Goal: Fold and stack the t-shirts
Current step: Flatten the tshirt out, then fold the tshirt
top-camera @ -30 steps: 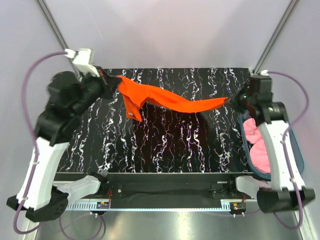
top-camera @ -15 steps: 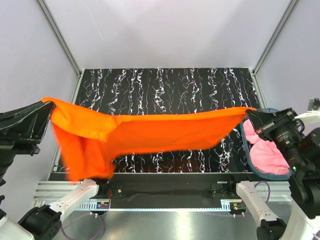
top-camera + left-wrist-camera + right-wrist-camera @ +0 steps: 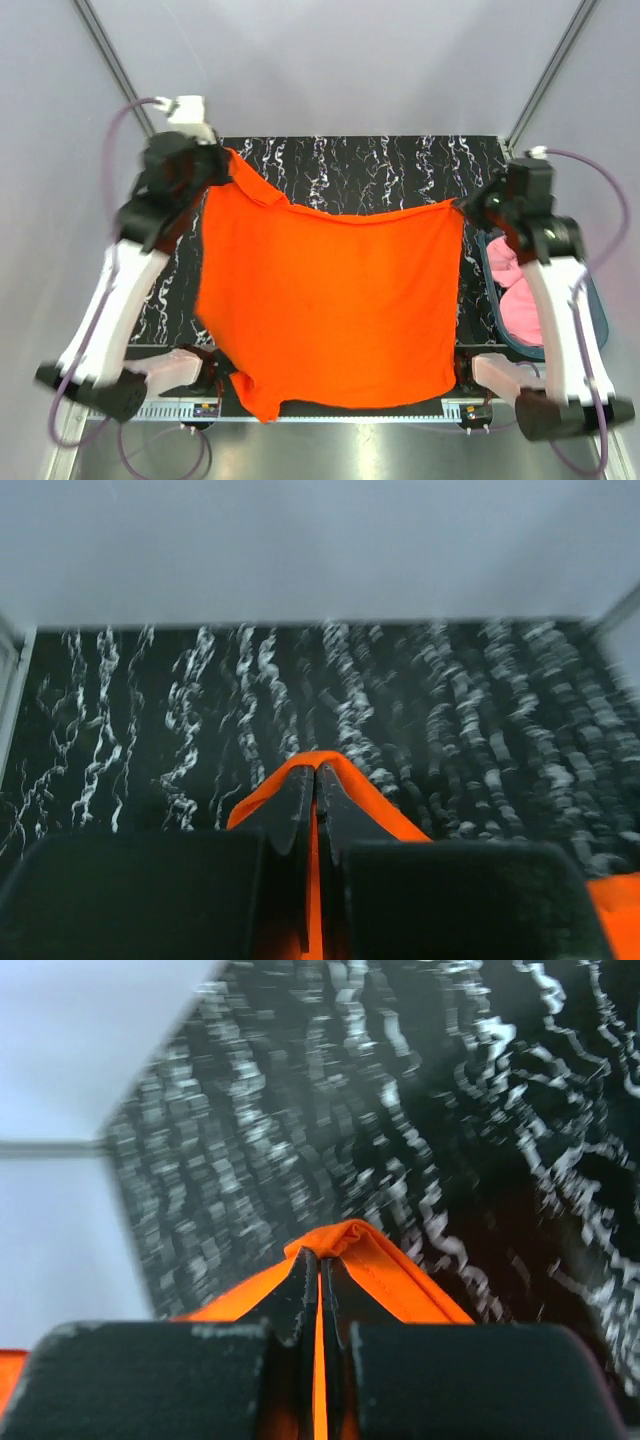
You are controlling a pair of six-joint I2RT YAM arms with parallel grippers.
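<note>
The orange-red t-shirt [image 3: 330,300] hangs spread as a wide sheet over the black marbled table [image 3: 400,170], its lower edge draped past the near edge. My left gripper [image 3: 228,160] is shut on its far left corner; the cloth [image 3: 340,780] shows pinched between the fingers in the left wrist view. My right gripper [image 3: 462,205] is shut on its far right corner, with cloth [image 3: 350,1245] pinched in the right wrist view. The pink t-shirt [image 3: 520,300] lies bunched in a dark bin at the right.
The dark bin [image 3: 597,305] stands off the table's right edge, under my right arm. Metal frame posts [image 3: 545,75] rise at the back corners. Grey walls enclose the table on three sides.
Both grippers have swung back from the near side to the far side of the table. The orange-red shirt, a twisted band a second ago, now hangs open as a flat sheet.
</note>
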